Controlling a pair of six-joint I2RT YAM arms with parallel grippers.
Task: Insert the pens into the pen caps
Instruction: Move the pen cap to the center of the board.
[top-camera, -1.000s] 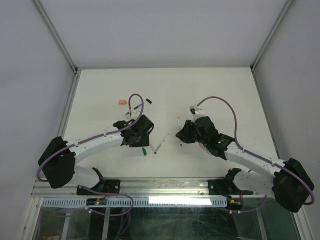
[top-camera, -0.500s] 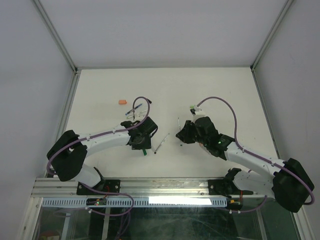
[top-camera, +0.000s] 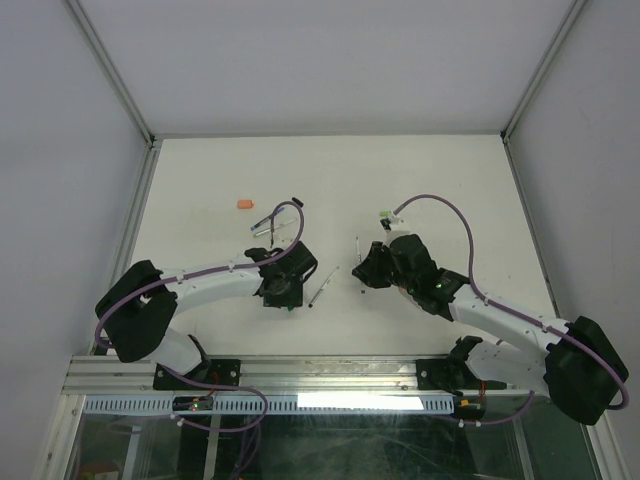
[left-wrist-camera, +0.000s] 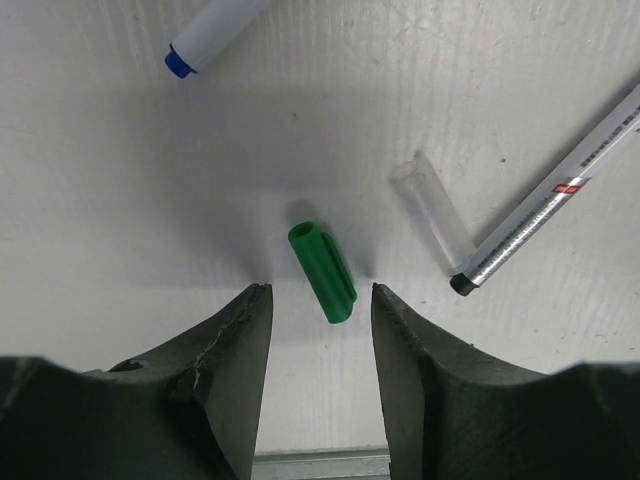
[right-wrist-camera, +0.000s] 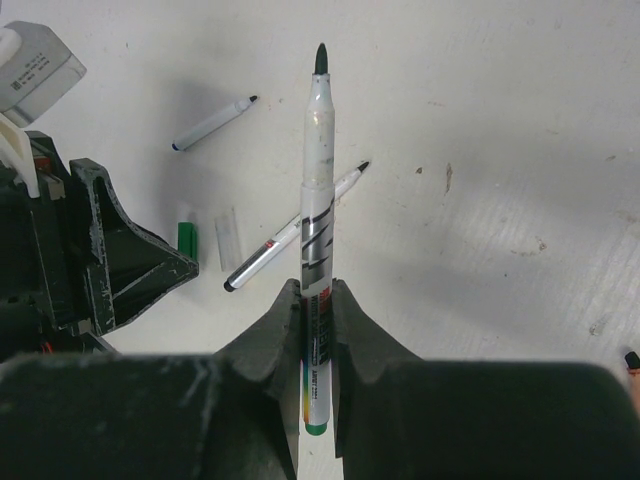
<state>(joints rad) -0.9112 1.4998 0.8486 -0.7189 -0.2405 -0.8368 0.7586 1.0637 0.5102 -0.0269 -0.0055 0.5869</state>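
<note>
With my right tool (right-wrist-camera: 316, 295) clamped on the green-tipped pen (right-wrist-camera: 319, 170), my left tool (left-wrist-camera: 320, 292) hangs part-open over the green cap (left-wrist-camera: 322, 272) near the worktop's (left-wrist-camera: 150, 180) near edge, so I should straddle its short width squarely before closing.

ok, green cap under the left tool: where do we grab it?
Across the middle of the green cap, straight down. It lies flat and slanted under the open left tool, so twist until the fingers face its long sides. The clear cap lies apart.

table (top-camera: 450, 180) | white | on it: green cap (left-wrist-camera: 323, 272), clear cap (left-wrist-camera: 432, 212), orange cap (top-camera: 242, 204)
</note>
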